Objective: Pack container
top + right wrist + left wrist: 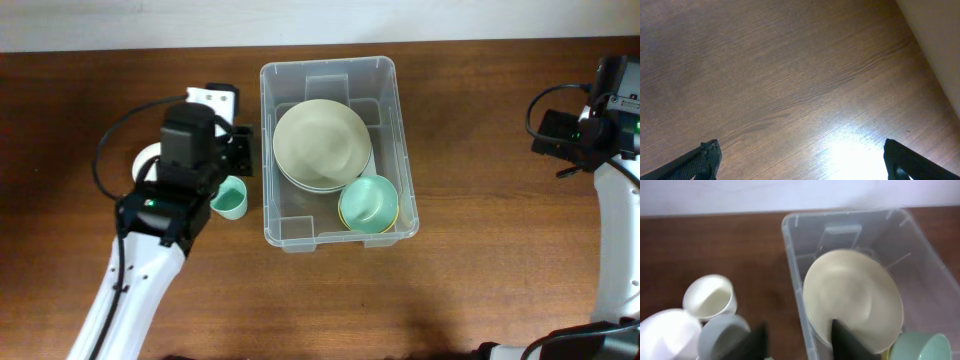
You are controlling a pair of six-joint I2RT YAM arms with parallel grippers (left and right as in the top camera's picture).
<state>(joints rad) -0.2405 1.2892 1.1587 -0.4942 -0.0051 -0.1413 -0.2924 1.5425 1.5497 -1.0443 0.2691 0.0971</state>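
The container, a big clear bin, stands mid-table. Inside it lie stacked cream plates and a mint bowl nested in a yellow one. My left gripper hovers just outside the bin's left wall, beside a small mint cup. In the left wrist view the left gripper has its jaws apart and nothing gripped. Bare wood and the container's left wall show in the gap. A pale cup sits well below the left finger. My right gripper is wide open over bare wood.
A white cup and a white rounded object sit left of the left gripper. The right arm stays at the table's far right edge, by the pale wall.
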